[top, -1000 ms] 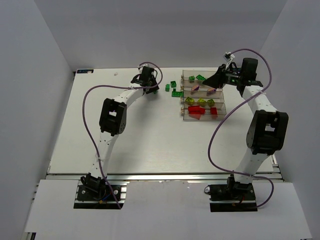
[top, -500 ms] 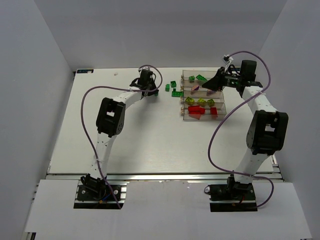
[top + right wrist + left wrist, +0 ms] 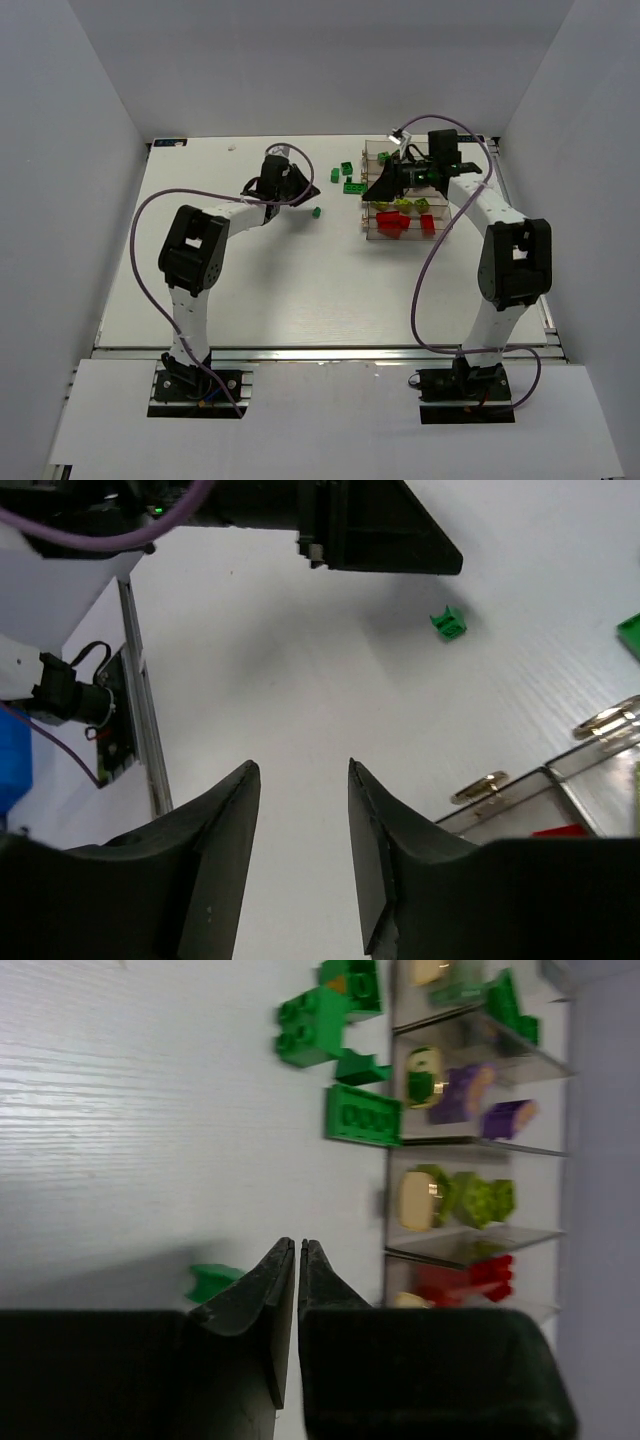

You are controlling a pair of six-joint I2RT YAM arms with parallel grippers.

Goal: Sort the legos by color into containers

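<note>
Now that one small green lego (image 3: 213, 1280) lies bare on the bench (image 3: 120, 1110), just beside the left hand (image 3: 298, 1250) and outside its fingers, that pick looks lost: no brick lay at that spot a second ago. Left hand's fingers are pressed together with nothing between them. Ahead of it, more green legos (image 3: 325, 1025) sit loose, close against the containers (image 3: 455, 1142). Inside those, green, purple, yellow-green and red each have their own bin. Right hand (image 3: 302, 770) has swung from the containers' far side to the edge facing the left hand. Its fingers are apart and empty, stray lego well ahead of it. My read: a re-grasp is needed, and the green sorting is still unfinished.
</note>
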